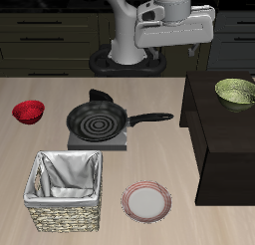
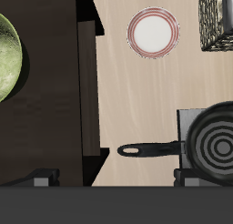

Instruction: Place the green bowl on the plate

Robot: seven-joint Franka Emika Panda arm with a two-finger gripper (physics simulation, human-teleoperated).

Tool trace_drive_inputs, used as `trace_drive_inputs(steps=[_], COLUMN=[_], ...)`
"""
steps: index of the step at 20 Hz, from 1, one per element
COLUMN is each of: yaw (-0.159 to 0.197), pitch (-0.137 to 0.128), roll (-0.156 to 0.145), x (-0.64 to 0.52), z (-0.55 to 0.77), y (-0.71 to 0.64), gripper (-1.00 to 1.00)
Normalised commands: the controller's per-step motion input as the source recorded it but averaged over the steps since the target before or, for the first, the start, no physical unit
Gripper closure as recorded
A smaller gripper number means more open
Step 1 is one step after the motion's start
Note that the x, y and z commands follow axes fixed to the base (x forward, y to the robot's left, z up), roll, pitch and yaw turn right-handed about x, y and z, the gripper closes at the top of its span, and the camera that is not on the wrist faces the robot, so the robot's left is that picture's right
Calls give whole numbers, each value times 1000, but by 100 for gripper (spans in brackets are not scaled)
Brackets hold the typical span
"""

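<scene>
Claw (image 1: 171, 45): I held it high; open or clenched, I could not tell.
Small round olive-green bowl (image 1: 235, 90): well below it, on the dark cabinet (image 1: 229, 139).
Flat round pink-rimmed plate (image 1: 146, 200): well apart, toward the table's front edge.

The frying pan (image 1: 97, 120) is taken as the landmark, set on a grey square base on the surface (image 1: 149, 100) with its handle pointing toward the dark cabinet (image 1: 224, 139). The green bowl (image 1: 235, 90) is seen on that cabinet, well apart from the pan beyond its handle. The plate (image 1: 146, 200) lies nearer the front edge than the pan, beside the woven basket (image 1: 66, 192). The red bowl (image 1: 28, 112) is found opposite the handle side. The pincer (image 1: 171, 35) is held high behind the pan; its jaws cannot be made out.
</scene>
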Motion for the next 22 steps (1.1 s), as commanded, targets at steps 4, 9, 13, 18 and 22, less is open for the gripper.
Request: trace_drive_inputs(steps=[4,9,13,18,22], yaw=[-24,12,0,45,20], pitch=[13,7,6,-20,-10], roll=[1,8,2,-19,-58], x=[203,133,128,112,282], z=[-3,-64,-22,36,47], y=[282,504,241,308,122], gripper=[-100,-100,-100,-100,-100])
